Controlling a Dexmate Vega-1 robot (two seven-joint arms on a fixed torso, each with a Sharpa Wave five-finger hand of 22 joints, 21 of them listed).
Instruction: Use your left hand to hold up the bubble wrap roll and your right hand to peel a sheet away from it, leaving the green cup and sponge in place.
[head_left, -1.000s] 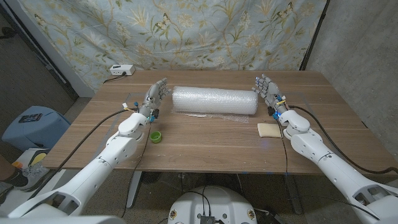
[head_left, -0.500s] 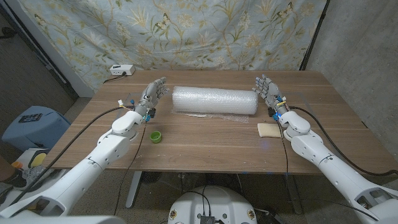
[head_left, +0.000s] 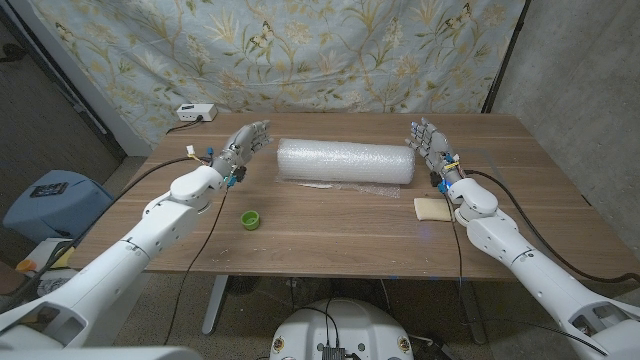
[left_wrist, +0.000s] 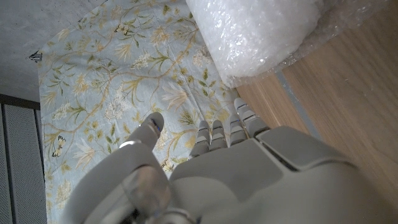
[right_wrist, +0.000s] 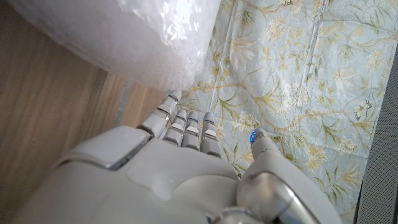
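The bubble wrap roll (head_left: 346, 162) lies on its side across the far middle of the wooden worktop (head_left: 330, 225), with a loose clear edge of wrap trailing onto the wood along its near side. The left hand (head_left: 245, 144) stands off the roll's left end, close to it but not touching, its fingers (head_left: 258, 134) apart and reaching toward the roll, holding nothing. In the left wrist view the same hand (left_wrist: 249, 174) shows its fingers (left_wrist: 214, 134) side by side with the thumb set apart, the end of the roll (left_wrist: 261, 31) beyond them. The right hand (head_left: 430, 143) stands just off the roll's right end, palm upright, fingers (head_left: 421, 131) spread and empty. In the right wrist view that hand (right_wrist: 161, 174) points its fingers (right_wrist: 186, 124) past the roll's end (right_wrist: 124, 37), thumb held out to the side.

The green cup (head_left: 250, 219) sits nearer the robot than the roll's left end, well apart from it and from the left arm. The sponge (head_left: 431, 208) lies nearer the robot than the roll's right end, just beside the right wrist. A white box (head_left: 196, 113) sits beyond the roll's left end, at the worktop's far corner.
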